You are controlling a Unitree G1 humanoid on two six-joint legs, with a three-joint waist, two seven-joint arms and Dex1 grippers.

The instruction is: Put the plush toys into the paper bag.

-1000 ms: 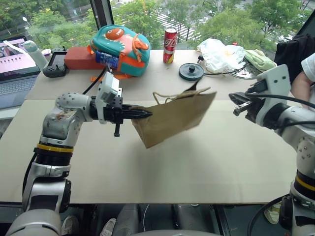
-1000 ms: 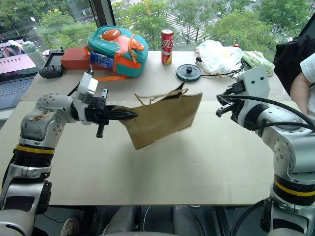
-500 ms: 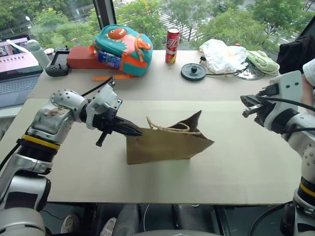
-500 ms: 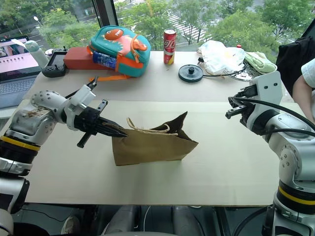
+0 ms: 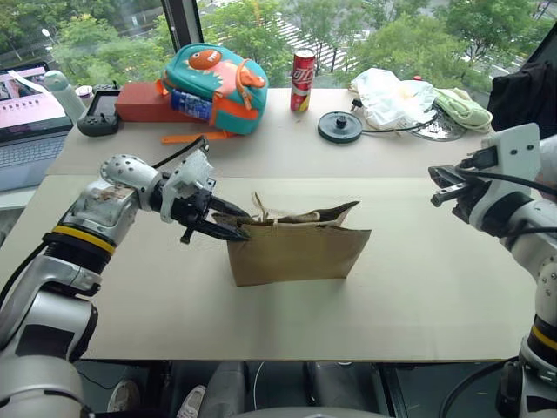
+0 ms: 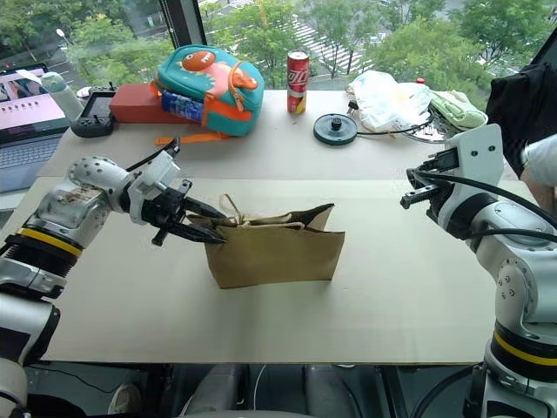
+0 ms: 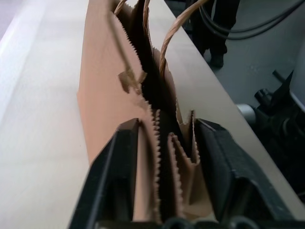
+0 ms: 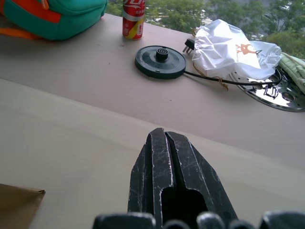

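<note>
The brown paper bag [image 5: 296, 252] stands upright in the middle of the table, mouth slightly open and cord handles [image 5: 261, 209] up. My left gripper [image 5: 228, 222] is open at the bag's left end. Its two black fingers [image 7: 119, 167] straddle the serrated rim without pinching it. My right gripper [image 5: 438, 185] hovers over the right side of the table, shut with nothing in it, well apart from the bag. The plush toys are out of view; the bag's inside is dark and hidden.
Along the far edge lie a teal-and-orange fish backpack [image 5: 213, 78], a red can [image 5: 301, 70], a black round base [image 5: 338, 126], a white plastic bag [image 5: 392, 96] and a metal rack [image 5: 439, 126]. A laptop [image 5: 26, 113] sits far left. A person's dark clothing [image 5: 522, 83] is at the right.
The bag hung tilted in the air from my shut left gripper; it has come down onto the table and now stands upright. The left gripper has opened around its rim.
</note>
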